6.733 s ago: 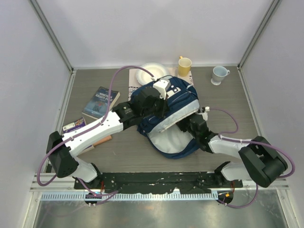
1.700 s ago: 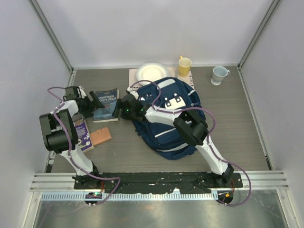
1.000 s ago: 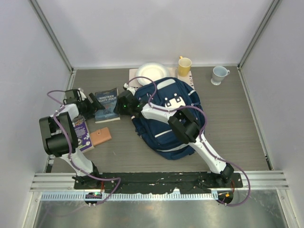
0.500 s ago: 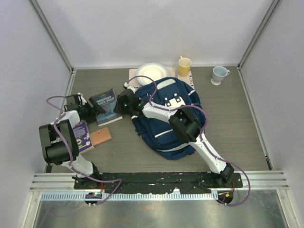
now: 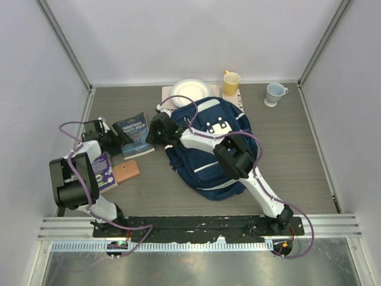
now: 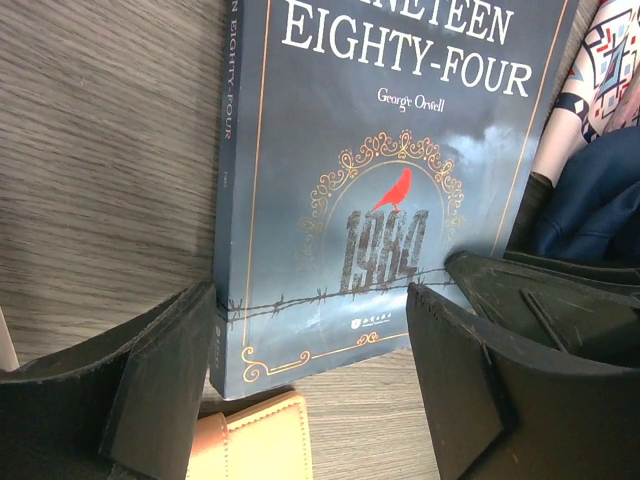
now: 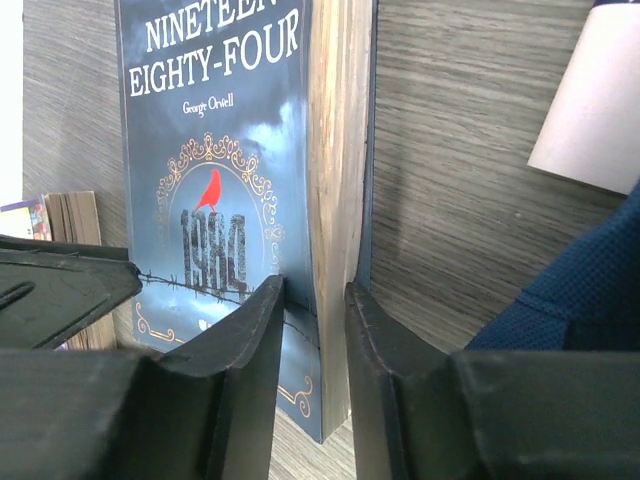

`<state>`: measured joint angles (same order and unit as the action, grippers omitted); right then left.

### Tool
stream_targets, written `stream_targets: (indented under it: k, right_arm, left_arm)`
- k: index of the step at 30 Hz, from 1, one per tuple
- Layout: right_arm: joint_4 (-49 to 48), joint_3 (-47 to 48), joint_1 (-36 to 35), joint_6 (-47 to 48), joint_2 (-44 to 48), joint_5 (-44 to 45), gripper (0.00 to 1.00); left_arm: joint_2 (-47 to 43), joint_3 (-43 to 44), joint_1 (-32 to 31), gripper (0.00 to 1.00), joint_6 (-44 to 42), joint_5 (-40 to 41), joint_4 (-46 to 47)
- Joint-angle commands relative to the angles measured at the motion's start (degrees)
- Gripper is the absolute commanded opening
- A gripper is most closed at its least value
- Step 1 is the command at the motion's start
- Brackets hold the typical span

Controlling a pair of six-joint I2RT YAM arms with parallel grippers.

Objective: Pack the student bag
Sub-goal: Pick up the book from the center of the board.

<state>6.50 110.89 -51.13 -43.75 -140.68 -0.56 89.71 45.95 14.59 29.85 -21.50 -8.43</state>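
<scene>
Rightward, the navy fabric student bag (image 5: pixel 202 174) sits just beside the glossy paperback (image 5: pixel 134 131); right jaws pinch its page edge, left jaws gape.

Paperback: George Orwell's "Nineteen Eighty-Four" (image 6: pixel 370 150) is lying face up on the grey wood-grain table (image 6: pixel 100 130), its dusky blue cover showing a red bird, "1984" and barbed wire.
Left gripper (image 6: pixel 312 335): its black fingers are standing wide apart over the book's near edge, one sitting by the spine corner, the other overlapping the cover.
Black wedge (image 6: pixel 560 290): lying against the cover's right edge, behind that finger.
Student bag (image 6: pixel 600 190): navy fabric crowding in at right.
Patterned sheet (image 6: pixel 610 50): peeking in at the top right corner.
Tan case (image 6: pixel 250 445): resting just beside the book's near-left corner.
</scene>
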Motion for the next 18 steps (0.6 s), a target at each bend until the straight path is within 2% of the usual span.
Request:
stream_targets:
  k: [1, 5, 9, 18]
  right_arm:
    - [-2.46, -1.20, -1.51, 1.03, 5.42, -4.36, 0.27]
    - [-2.99, -1.38, -1.51, 0.68, 6.03, -5.42, 0.01]
    - [-1.67, -1.29, -1.51, 0.07, 7.34, -3.58, 0.01]
    - [-4.30, -6.29, -0.55, -4.41, 12.88, -4.01, 0.01]
  left_arm:
    - [-2.17, 0.01, -1.32, 0.78, 1.79, -3.82, 2.98]
    - [-2.79, -0.16, -1.41, 0.78, 2.06, -3.90, 2.89]
    - [-4.01, 0.45, -1.41, 0.78, 1.97, -3.55, 1.31]
    - [-8.85, 3.70, -1.41, 0.90, 3.03, -1.97, -3.34]
